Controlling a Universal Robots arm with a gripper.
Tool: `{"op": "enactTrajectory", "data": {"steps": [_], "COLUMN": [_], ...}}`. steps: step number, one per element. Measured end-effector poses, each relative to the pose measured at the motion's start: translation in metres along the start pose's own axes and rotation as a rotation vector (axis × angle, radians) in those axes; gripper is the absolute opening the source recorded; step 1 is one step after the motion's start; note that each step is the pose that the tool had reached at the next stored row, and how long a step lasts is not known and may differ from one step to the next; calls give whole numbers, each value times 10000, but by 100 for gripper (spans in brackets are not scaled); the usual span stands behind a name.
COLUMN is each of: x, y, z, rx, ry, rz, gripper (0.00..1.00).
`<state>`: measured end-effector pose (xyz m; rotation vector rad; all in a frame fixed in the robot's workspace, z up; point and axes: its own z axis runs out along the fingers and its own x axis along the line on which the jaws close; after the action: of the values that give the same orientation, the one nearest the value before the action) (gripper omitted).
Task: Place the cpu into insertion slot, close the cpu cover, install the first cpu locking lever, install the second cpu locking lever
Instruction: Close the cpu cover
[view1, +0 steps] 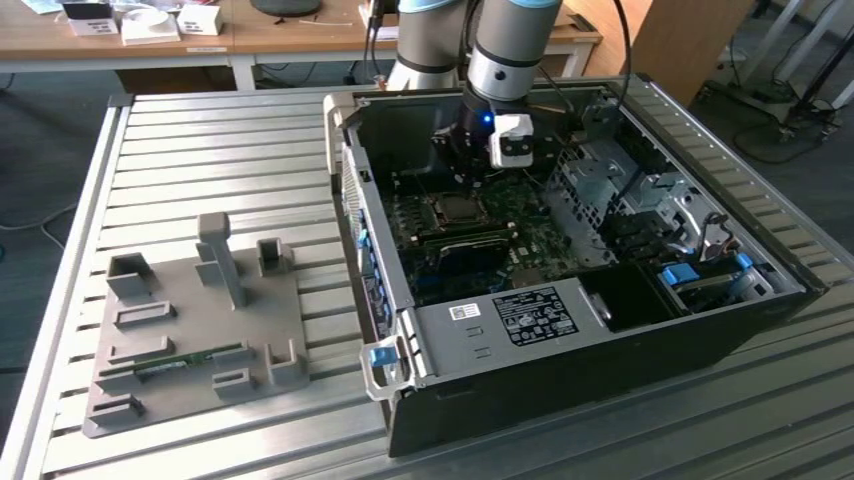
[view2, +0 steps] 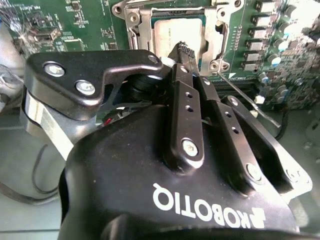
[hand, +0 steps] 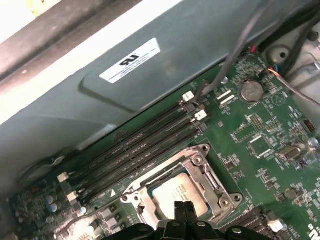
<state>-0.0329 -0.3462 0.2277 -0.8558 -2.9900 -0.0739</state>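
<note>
My claw is pressed together, tips just above the cpu; the cpu cover lies flat around it.

I see the cpu silver-grey, the cpu cover silvery, the motherboard green (its memory slots black with white clips), and my gripper matte black.

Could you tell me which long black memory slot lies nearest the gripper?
The memory slot closest to the cpu, over which the gripper hovers; the others lie nearer the case wall.
</note>
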Motion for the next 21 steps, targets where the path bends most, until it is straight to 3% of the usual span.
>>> {"op": "enactTrajectory", "data": {"steps": [21], "x": [0], "y": [0], "z": [6], "rx": [145], "ry": [128], "rz": [-3509], "gripper": [11]}}
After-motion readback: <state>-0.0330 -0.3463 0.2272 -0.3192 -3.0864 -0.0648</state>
